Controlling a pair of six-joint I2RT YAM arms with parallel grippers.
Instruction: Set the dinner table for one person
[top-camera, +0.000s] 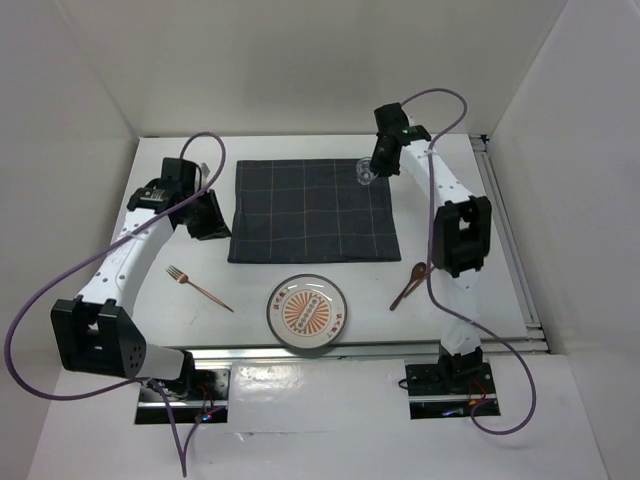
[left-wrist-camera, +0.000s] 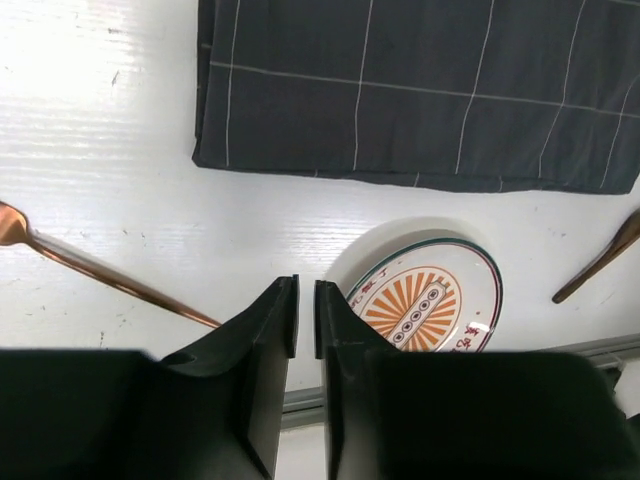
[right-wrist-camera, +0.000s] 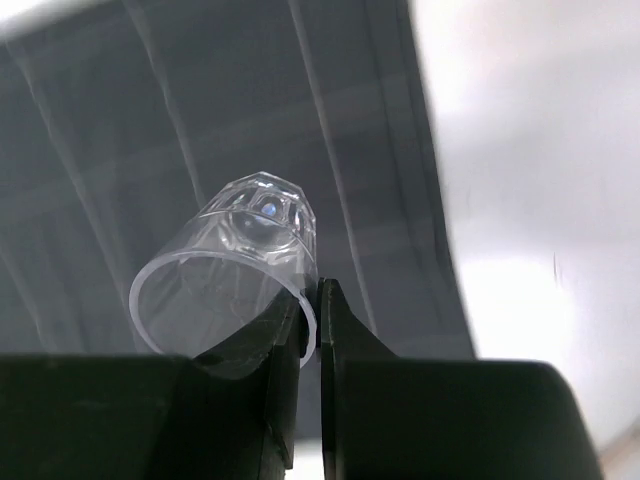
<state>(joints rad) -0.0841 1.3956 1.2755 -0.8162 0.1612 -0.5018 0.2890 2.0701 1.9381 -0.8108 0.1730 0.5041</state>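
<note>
The white dinner table (top-camera: 250, 285) carries a dark grey grid-lined cloth (top-camera: 312, 210) at its middle. My right gripper (top-camera: 374, 170) is shut on the rim of a clear glass (top-camera: 366, 173) and holds it over the cloth's far right corner. In the right wrist view the glass (right-wrist-camera: 225, 270) is tilted, with one finger inside and one outside its wall (right-wrist-camera: 312, 310). My left gripper (top-camera: 205, 215) is slightly open and empty beside the cloth's left edge. Its fingertips (left-wrist-camera: 306, 300) show a thin gap.
A plate (top-camera: 307, 312) with an orange sunburst lies near the front edge, also in the left wrist view (left-wrist-camera: 430, 300). A copper fork (top-camera: 198, 286) lies front left and a copper spoon (top-camera: 408, 284) front right. White walls enclose the table.
</note>
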